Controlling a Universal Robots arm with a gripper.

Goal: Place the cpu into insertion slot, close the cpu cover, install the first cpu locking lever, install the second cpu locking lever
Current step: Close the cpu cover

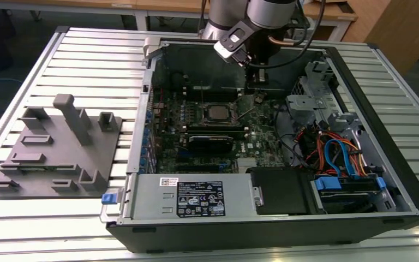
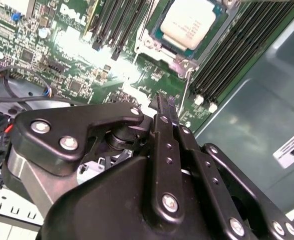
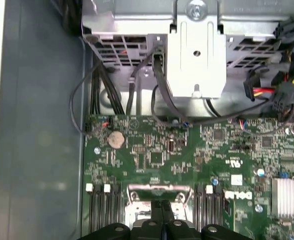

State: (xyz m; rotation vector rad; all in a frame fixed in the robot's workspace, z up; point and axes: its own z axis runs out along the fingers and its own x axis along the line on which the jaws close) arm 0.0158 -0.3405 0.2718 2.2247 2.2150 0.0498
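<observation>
Square matte-silver cpu [image 2: 189, 22] seated in metal-rimmed insertion slot [image 2: 151, 42].

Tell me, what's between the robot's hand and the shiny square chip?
In the second wrist view, a strip of green circuit board and the insertion slot's silver rim lie between the hand and the cpu.

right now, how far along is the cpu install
Done: the cpu sits in the insertion slot. In hand: nothing visible. The gripper, fingers together, hovers beside a thin wire locking lever that stands raised off the motherboard. Left: at least that lever. I cannot tell whether the cpu cover is down.
</observation>
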